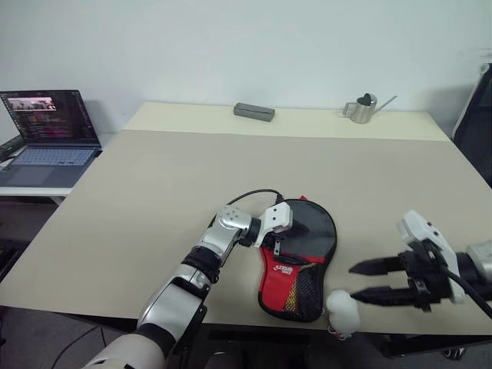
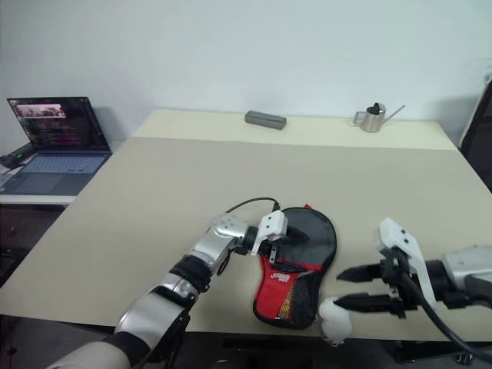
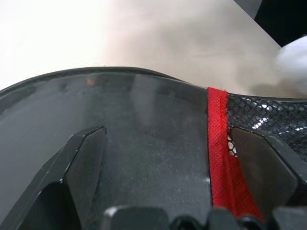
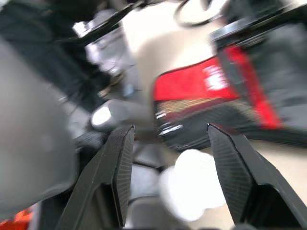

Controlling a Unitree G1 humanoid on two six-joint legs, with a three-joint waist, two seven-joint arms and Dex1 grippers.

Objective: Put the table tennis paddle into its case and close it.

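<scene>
From the head views, the soft paddle-shaped case (image 1: 298, 265) of black fabric with a red panel, white logo and black mesh pocket lies flat on the beige worktop (image 1: 154, 192) near its front edge, rounded end away from the robot and narrow end toward it. The table tennis paddle does not show as a separate thing; whether it is inside the case cannot be told. The white fluffy pom-pom (image 1: 343, 310) on the zipper sits at the front edge, just beside the case's narrow end. The left tool (image 1: 286, 227) rests over the case's rounded end, its fingers spread wide and laid against the black fabric. The right tool (image 1: 367, 281) hangs near the front right of the case, pointing toward it, its two black fingers parted with nothing between them, the lower one close to the pom-pom. At the far edge stand a grey rectangular box (image 1: 254, 111) and a small metal watering can (image 1: 364, 108). An open laptop (image 1: 46, 134) sits on a side table to the left.

In the left wrist view, the two black fingers (image 3: 81, 163) stand far apart over the case's smooth black panel, red seam and mesh.

In the right wrist view, the parted fingers (image 4: 120, 167) frame the pom-pom and the red panel beyond it.
</scene>
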